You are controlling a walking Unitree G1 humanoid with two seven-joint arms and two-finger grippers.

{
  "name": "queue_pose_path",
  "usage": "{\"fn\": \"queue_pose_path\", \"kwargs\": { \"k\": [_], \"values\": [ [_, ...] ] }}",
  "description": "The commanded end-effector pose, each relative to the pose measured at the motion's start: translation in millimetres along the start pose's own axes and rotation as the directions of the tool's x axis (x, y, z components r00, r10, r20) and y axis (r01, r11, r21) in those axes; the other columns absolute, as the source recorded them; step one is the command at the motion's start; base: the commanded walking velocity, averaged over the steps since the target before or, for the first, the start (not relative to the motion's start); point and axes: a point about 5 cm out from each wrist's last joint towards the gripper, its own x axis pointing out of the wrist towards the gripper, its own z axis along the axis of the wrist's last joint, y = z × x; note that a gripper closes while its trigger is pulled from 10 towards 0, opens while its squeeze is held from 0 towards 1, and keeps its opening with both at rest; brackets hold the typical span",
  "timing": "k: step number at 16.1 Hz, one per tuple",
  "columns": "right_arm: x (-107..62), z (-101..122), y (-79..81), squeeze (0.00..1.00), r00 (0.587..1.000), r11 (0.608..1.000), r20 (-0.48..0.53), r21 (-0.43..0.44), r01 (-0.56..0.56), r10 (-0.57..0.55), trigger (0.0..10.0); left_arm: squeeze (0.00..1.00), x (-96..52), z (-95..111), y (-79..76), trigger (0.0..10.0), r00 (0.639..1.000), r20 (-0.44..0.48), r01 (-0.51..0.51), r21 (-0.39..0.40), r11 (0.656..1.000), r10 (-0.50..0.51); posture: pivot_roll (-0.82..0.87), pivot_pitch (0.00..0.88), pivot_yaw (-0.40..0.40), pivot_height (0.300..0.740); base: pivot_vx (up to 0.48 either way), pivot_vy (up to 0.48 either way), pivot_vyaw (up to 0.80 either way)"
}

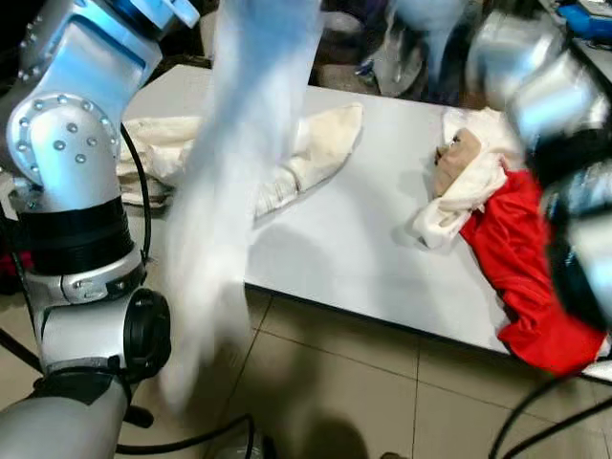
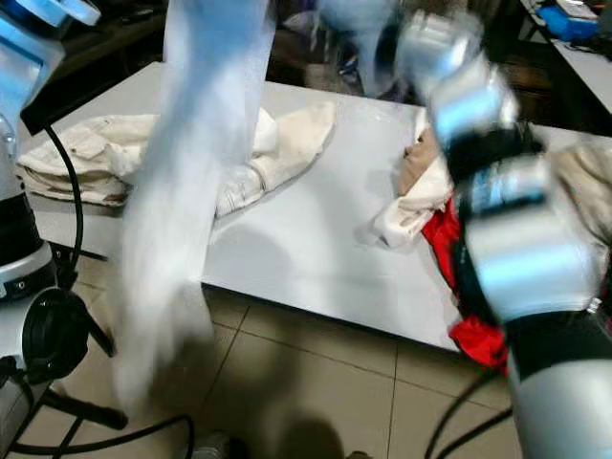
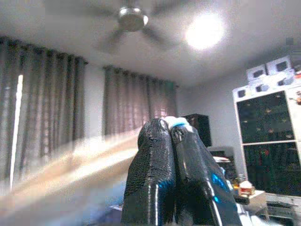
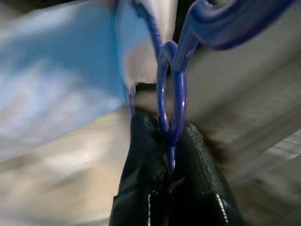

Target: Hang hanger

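Between right gripper (image 4: 170, 141) fingers: blue hanger (image 4: 171, 89) pinched; pale garment (image 1: 234, 191) dangling vertically; left gripper (image 3: 175, 134) pressed together.

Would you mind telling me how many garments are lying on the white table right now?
4, though folds may hide more: a cream garment at the table's far left, a white one bunched on the right, a red one beside it reaching the near edge, and a beige one at the far right.

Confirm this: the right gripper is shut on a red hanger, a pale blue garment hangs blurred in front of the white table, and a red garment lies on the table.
One thing is wrong: the hanger is blue, not red, as the right wrist view shows. The right gripper is shut on it. The rest stands: the pale blue garment hangs blurred before the white table, and the red garment lies on the table.
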Motion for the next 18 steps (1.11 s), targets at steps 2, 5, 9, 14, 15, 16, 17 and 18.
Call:
{"fn": "queue_pose_path", "kwargs": {
  "k": [2, 5, 9, 14, 15, 16, 17, 18],
  "values": [
    [-6.5, 25.6, -39.9, 0.00, 0.965, 0.963, 0.093, -0.092, 0.255, -0.247, 10.0, 0.00, -0.2, 3.3, -2.3, 10.0, 1.000, 0.013, -0.013, 0.005, 1.000, 0.013, 0.01, 0.000, 0.008, 0.740, 0.000, 0.000, 0.00],
    [-2.1, -17.7, 15.8, 0.00, 0.998, 0.998, 0.042, -0.053, 0.041, -0.039, 10.0, 0.00, -16.2, -12.0, 3.2, 10.0, 0.994, -0.038, -0.105, -0.003, 0.994, 0.105, 0.01, 0.000, 0.008, 0.740, 0.000, 0.000, 0.00],
    [-30.1, -95.6, 103.3, 0.00, 0.935, 0.941, -0.103, 0.033, -0.337, 0.338, 10.0, 0.00, -42.6, -72.1, 31.3, 10.0, 0.880, -0.270, -0.373, 0.115, 0.921, 0.390, -0.01, 0.000, 0.034, 0.740, 0.000, 0.000, 0.00],
    [-87.6, -144.3, 165.7, 0.00, 0.820, 0.817, -0.050, 0.142, -0.559, 0.570, 10.0, 0.00, -98.9, -146.2, 68.7, 10.0, 0.591, -0.446, -0.539, 0.402, 0.740, 0.672, -0.04, 0.000, 0.094, 0.740, 0.000, 0.000, 0.00],
    [-96.9, -144.0, 168.1, 0.00, 0.795, 0.789, -0.009, 0.127, -0.601, 0.606, 10.0, 0.00, -107.8, -146.7, 84.0, 10.0, 0.535, -0.424, -0.560, 0.470, 0.683, 0.731, -0.04, 0.000, 0.108, 0.740, 0.000, 0.000, 0.00],
    [-105.5, -143.5, 170.2, 0.00, 0.766, 0.762, 0.014, 0.092, -0.641, 0.643, 10.0, 0.00, -115.4, -143.4, 95.9, 10.0, 0.496, -0.401, -0.586, 0.500, 0.637, 0.770, -0.05, 0.000, 0.115, 0.740, 0.000, 0.000, 0.00],
    [-109.0, -143.4, 171.0, 0.00, 0.753, 0.750, 0.021, 0.078, -0.657, 0.657, 10.0, 0.00, -118.4, -142.1, 100.1, 10.0, 0.479, -0.393, -0.603, 0.502, 0.620, 0.785, -0.05, 0.000, 0.115, 0.740, 0.000, 0.000, 0.00],
    [-120.2, -142.2, 170.1, 0.00, 0.718, 0.715, 0.045, 0.067, -0.696, 0.695, 10.0, 0.00, -129.5, -136.2, 112.3, 10.0, 0.423, -0.376, -0.592, 0.573, 0.566, 0.824, -0.05, 0.000, 0.124, 0.740, 0.000, 0.000, 0.00]
  ]
}}
